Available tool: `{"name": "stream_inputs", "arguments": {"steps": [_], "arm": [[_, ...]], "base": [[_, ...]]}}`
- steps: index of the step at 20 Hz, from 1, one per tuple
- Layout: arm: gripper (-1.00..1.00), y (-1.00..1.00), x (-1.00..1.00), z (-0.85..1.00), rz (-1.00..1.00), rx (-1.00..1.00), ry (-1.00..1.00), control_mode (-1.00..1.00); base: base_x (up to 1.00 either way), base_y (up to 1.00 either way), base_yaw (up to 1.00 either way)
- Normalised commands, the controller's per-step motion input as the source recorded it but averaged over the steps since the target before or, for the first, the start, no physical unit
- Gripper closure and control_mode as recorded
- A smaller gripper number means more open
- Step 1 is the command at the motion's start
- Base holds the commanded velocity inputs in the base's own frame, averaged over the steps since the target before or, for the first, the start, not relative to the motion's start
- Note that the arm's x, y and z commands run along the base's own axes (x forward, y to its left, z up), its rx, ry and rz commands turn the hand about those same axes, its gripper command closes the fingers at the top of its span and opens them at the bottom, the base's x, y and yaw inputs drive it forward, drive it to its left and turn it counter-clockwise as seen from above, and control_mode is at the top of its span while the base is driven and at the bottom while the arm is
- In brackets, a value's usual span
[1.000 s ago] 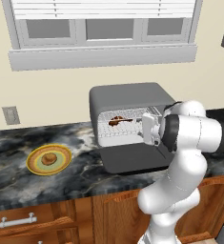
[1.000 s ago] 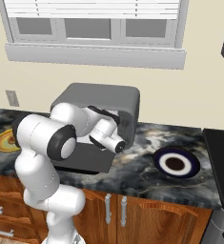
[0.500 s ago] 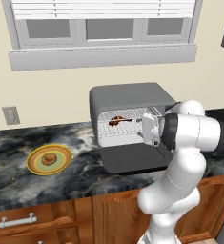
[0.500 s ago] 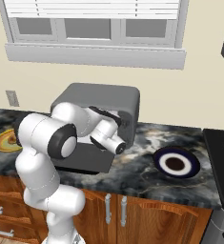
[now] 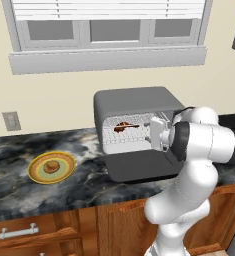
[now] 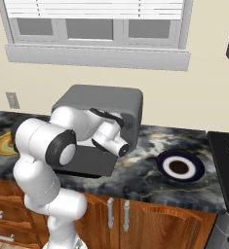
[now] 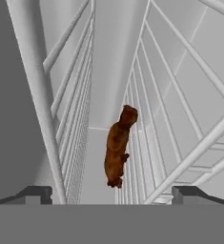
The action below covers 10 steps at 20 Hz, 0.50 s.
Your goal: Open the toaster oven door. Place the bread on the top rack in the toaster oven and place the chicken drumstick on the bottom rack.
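Observation:
The toaster oven (image 5: 134, 100) stands on the counter with its door (image 5: 139, 169) folded flat down in front. Inside, the chicken drumstick (image 5: 125, 126) lies on a wire rack, low in the cavity. My gripper (image 5: 151, 134) is at the right side of the opening, open and holding nothing. The hand view is rolled, so the racks run upright, and the drumstick (image 7: 118, 147) rests against the right-hand rack just beyond my open gripper (image 7: 112, 194). The bread (image 5: 51, 166) sits on a yellow plate (image 5: 36, 172) to the left. From the right, my arm hides the oven (image 6: 104, 99) opening.
A dark blue plate (image 6: 196, 168) lies on the marble counter right of the oven, with a stove (image 6: 228, 151) past it. The wall and window sill run behind the oven. Wooden cabinets and drawers sit below the counter edge.

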Motion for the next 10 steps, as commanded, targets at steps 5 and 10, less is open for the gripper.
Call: {"name": "stream_inputs", "arguments": {"steps": [5,10], "arm": [[-1.0,0.0,0.04,0.22,0.0,0.0,0.0,-1.0],[-1.0,0.0,0.25,0.03,0.0,0.0,0.0,-1.0]], "base": [[0.0,0.0,0.0],[0.0,0.0,0.0]]}}
